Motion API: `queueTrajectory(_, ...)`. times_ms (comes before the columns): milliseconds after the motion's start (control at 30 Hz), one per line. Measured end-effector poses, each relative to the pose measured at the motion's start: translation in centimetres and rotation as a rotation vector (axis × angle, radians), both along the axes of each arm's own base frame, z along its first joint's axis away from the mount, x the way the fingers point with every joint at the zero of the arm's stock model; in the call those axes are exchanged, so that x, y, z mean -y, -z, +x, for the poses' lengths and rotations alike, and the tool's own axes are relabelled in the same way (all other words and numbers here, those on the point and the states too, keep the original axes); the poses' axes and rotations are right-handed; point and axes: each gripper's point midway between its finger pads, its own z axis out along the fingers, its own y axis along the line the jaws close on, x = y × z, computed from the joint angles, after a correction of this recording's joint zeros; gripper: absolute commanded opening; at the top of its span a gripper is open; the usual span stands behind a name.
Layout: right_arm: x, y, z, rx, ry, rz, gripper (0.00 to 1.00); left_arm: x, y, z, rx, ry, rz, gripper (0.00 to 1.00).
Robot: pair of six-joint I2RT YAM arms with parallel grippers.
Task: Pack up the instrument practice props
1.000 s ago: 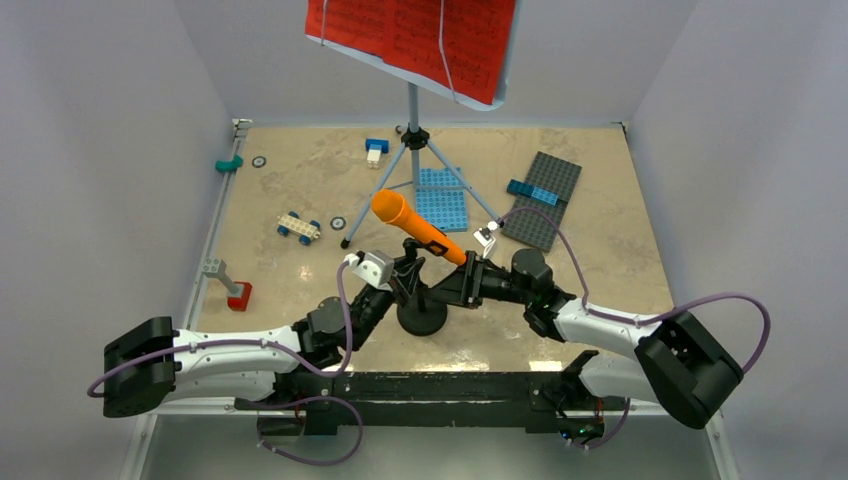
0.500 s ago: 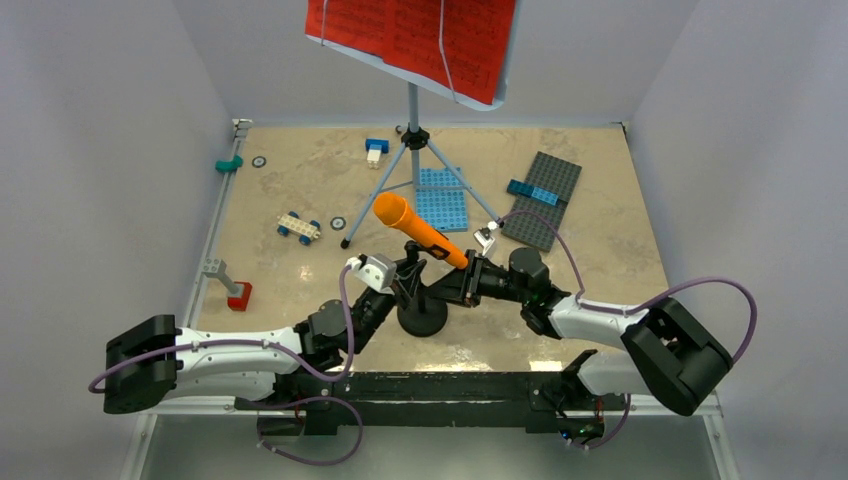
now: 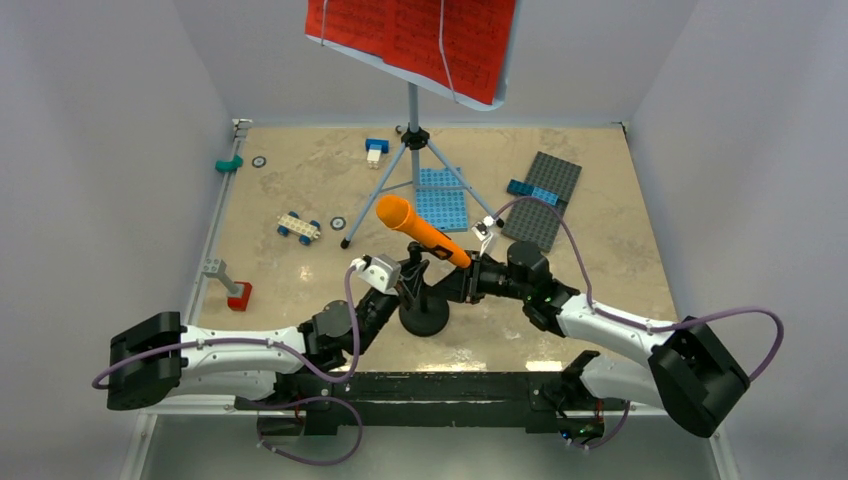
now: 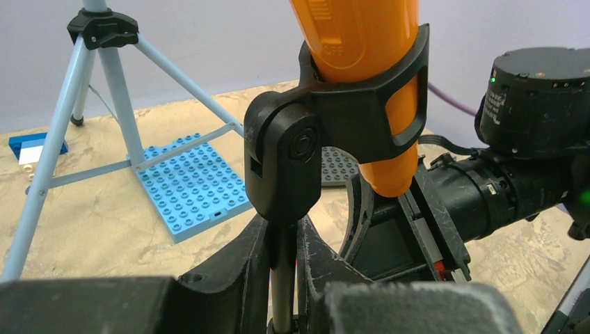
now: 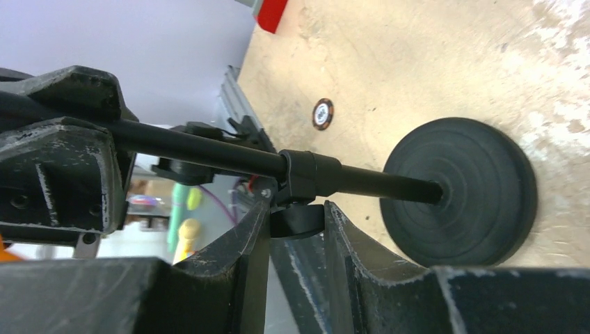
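Observation:
The orange toy microphone (image 3: 420, 230) sits tilted in the clip (image 4: 334, 125) of its short black stand, whose round base (image 3: 424, 318) rests on the table near the arms. My left gripper (image 4: 282, 243) is shut on the stand's thin pole, just below the clip joint. My right gripper (image 5: 296, 209) comes from the right and is shut on the black knob of the pole's collar, well above the base (image 5: 459, 191). The pale-blue music stand (image 3: 412, 130) is at the back on its tripod and carries the red sheet-music pages (image 3: 410, 35).
A blue studded plate (image 3: 440, 198) lies between the tripod legs and a grey one (image 3: 542, 198) lies to its right. A small wheeled car (image 3: 299, 227), a red and grey brick piece (image 3: 232, 290), a teal piece (image 3: 229, 163) and a blue-white brick (image 3: 375, 148) lie at the left and back.
Both grippers and the microphone stand have barely moved. The right arm's elbow has swung out to the right. The left grip stays the same, and the right gripper has closed.

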Motion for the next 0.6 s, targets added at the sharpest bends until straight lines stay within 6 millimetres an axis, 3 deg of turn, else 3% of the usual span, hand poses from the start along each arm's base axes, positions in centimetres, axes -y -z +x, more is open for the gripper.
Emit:
queueTrajectory(167,0.6,0.0,0.3,0.125,0.003,-0.104,0.03,0.2,0.0,0.0,-0.007,-0.001,-0.005,0.0)
queueTrajectory(267,0.9,0.1,0.0,0.155,-0.001,-0.133,0.43,0.4,0.1,-0.1,-0.011,0.007,-0.009,0.0)
queueTrajectory(333,1.0,0.0,-0.1,0.151,0.001,-0.132,0.55,0.5,0.0,-0.2,-0.011,0.012,-0.01,0.0)
queueTrajectory(600,1.0,0.3,0.4,0.072,0.034,-0.082,0.6,0.6,0.0,-0.3,-0.011,0.013,-0.009,0.0)
